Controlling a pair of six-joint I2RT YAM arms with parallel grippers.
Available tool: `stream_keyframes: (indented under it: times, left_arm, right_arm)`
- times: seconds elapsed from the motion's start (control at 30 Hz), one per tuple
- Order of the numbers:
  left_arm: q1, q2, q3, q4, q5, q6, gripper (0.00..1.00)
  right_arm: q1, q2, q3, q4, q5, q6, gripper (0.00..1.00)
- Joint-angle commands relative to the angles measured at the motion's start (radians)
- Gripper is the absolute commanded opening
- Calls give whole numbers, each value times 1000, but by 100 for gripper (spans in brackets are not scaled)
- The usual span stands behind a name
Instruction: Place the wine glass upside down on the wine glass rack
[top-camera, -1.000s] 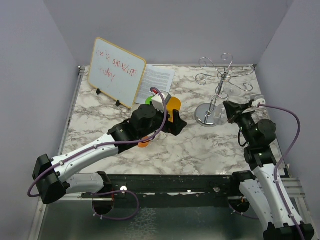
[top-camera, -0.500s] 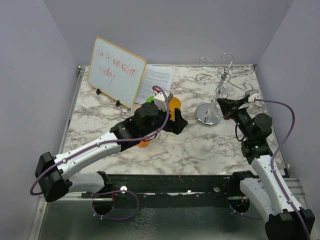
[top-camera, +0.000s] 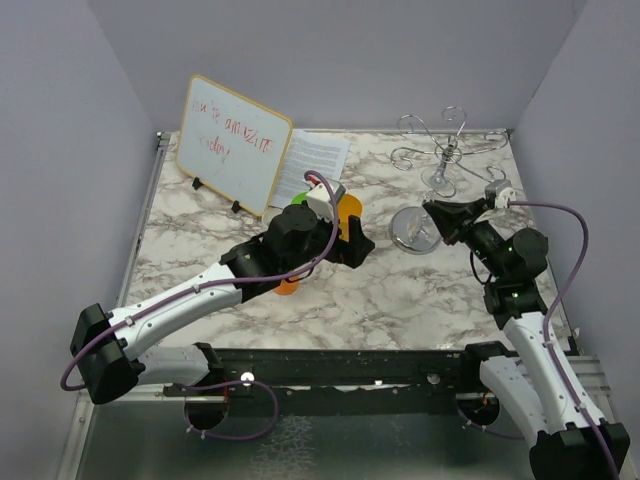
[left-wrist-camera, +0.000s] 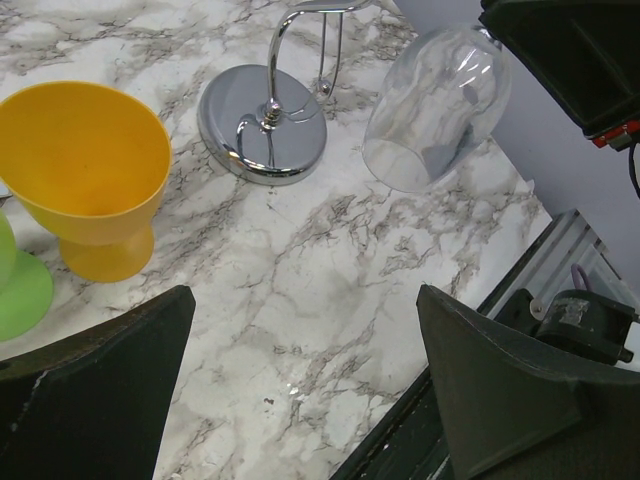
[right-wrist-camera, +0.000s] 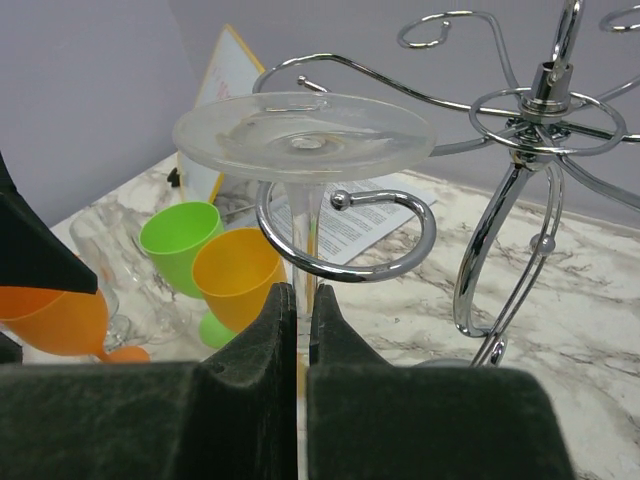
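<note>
Black padded fingers of the right gripper (right-wrist-camera: 297, 300) are pressed together on the stem of the wine glass (right-wrist-camera: 305, 135), low on the stem and near the bowl. The glass is upside down, its flat foot on top. That low hold leaves the upper stem bare, so it can slide into a wire curl. In the right wrist view the stem seems to stand inside one curled arm (right-wrist-camera: 345, 235) of the rack (right-wrist-camera: 545, 100), with the foot just above the wire. Whether the foot already rests on the wire I cannot tell. The bowl hangs clear and empty above the marble table (top-camera: 400, 300), beside the rack's shiny round base (left-wrist-camera: 262, 125).

I judge the hanging nearly done — what is left is lowering the foot onto the curl and letting go.

The left gripper (left-wrist-camera: 305, 330) is spread wide and holds nothing. It hovers high over the table near the plastic cups, well apart from the rack. The yellow cup (left-wrist-camera: 85, 170) stands upright and empty — the green one (right-wrist-camera: 180, 240) beside it looks empty too.
</note>
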Motion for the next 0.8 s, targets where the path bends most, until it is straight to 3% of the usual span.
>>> stream_keyframes:
  times: [0.0, 0.33, 0.57, 0.67, 0.77]
  left_arm:
    - [5, -3, 25, -9, 3, -7, 93]
    - [10, -4, 23, -11, -2, -7, 93]
    - [13, 2, 28, -15, -6, -4, 93]
    - [14, 5, 32, -15, -7, -1, 93]
    - [16, 11, 37, -19, -10, 3, 93]
  right_arm:
    - [4, -49, 20, 43, -28, 21, 1]
    - [4, -145, -34, 4, 180, 35, 1]
    - [4, -83, 10, -86, 232, 32, 2]
    - [4, -60, 22, -97, 233, 51, 10]
    - [4, -43, 33, -125, 242, 67, 24]
